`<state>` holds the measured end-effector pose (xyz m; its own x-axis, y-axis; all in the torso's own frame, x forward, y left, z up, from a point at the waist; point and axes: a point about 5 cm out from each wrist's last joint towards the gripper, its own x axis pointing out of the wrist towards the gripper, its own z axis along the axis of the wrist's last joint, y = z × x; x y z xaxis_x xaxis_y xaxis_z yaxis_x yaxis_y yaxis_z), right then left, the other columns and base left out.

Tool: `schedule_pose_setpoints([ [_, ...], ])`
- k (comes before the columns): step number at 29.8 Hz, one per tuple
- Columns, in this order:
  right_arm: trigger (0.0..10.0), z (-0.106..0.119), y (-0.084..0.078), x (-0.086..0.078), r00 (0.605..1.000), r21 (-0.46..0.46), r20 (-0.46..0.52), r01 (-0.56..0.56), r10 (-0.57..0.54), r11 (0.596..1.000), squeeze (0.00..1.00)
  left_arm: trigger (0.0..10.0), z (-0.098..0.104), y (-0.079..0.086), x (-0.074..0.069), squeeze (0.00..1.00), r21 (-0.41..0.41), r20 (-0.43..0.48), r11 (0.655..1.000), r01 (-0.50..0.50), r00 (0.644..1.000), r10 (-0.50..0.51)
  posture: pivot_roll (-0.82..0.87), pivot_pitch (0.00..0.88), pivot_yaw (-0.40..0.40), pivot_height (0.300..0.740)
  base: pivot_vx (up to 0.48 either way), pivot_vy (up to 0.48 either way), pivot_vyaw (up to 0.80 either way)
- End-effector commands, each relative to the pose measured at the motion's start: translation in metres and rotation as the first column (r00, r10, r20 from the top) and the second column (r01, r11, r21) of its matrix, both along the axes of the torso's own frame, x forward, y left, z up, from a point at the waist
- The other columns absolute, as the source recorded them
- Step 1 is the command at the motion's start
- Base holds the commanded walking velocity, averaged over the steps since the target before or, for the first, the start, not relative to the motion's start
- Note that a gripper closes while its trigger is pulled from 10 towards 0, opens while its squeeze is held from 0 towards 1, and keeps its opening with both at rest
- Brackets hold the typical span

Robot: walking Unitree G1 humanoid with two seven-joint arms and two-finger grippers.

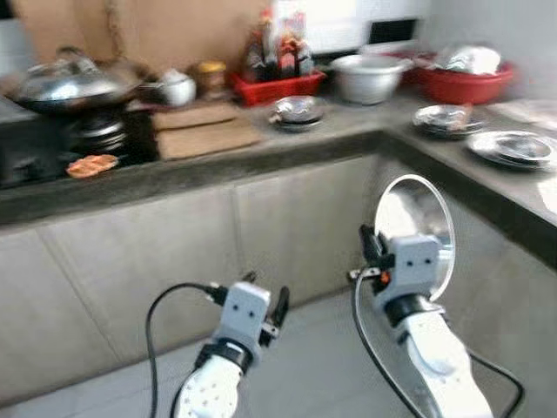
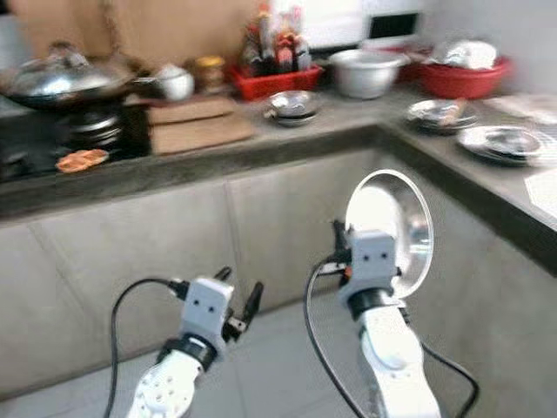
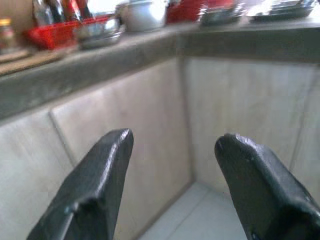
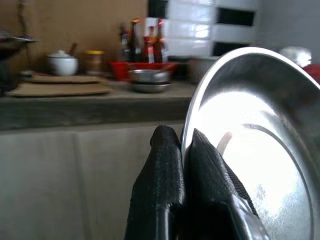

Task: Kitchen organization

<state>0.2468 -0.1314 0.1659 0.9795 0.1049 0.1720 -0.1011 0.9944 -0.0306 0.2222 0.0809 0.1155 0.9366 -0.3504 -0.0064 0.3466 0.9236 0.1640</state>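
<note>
Holding a round shiny steel plate (image 1: 419,228) upright by its rim, my right gripper (image 4: 182,150) has both black fingers pinched tight on the edge, in front of the grey cabinet fronts (image 1: 174,261) below the concrete counter (image 1: 261,152). My left gripper (image 3: 175,150) hangs low with its fingers spread apart, holding nothing. More steel plates (image 1: 513,148) sit on the counter's right side.

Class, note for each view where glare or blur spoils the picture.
Eye views: soft overall, white glare on the steel plate held by the right gripper. Left wrist view: open left gripper sharp, countertop behind blurred. Right wrist view: bright reflection across the plate's face.
</note>
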Motion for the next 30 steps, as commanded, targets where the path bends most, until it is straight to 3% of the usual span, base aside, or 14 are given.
schedule_pose_setpoints([
  [1, 0.0, 0.010, -0.001, 0.002, 0.999, -0.010, 0.049, 0.007, -0.006, 1.000, 0.00, 10.0, 0.000, -0.002, -0.001, 0.00, -0.005, -0.009, 1.000, 0.007, 1.000, -0.007, 0.09, 0.000, -0.019, 0.740, 0.000, 0.000, -0.80],
  [13, 0.0, 0.019, -0.008, 0.005, 0.992, -0.042, 0.094, 0.091, -0.086, 0.995, 0.00, 10.0, 0.003, 0.001, 0.004, 0.00, -0.003, 0.018, 1.000, 0.010, 1.000, -0.010, 0.09, 0.000, -0.012, 0.740, 0.000, 0.000, -0.80],
  [16, 0.0, 0.035, -0.013, 0.011, 0.981, -0.054, 0.156, 0.128, -0.118, 0.990, 0.00, 10.0, 0.005, 0.003, 0.009, 0.00, 0.002, 0.034, 1.000, 0.013, 0.999, -0.013, 0.08, 0.000, -0.008, 0.740, 0.304, 0.000, -0.80],
  [30, 0.0, 0.061, -0.024, 0.022, 0.957, -0.070, 0.242, 0.183, -0.162, 0.981, 0.00, 10.0, 0.007, 0.004, 0.014, 0.00, 0.005, 0.047, 1.000, 0.021, 0.999, -0.021, 0.08, 0.000, -0.007, 0.740, 0.342, 0.000, -0.80],
])
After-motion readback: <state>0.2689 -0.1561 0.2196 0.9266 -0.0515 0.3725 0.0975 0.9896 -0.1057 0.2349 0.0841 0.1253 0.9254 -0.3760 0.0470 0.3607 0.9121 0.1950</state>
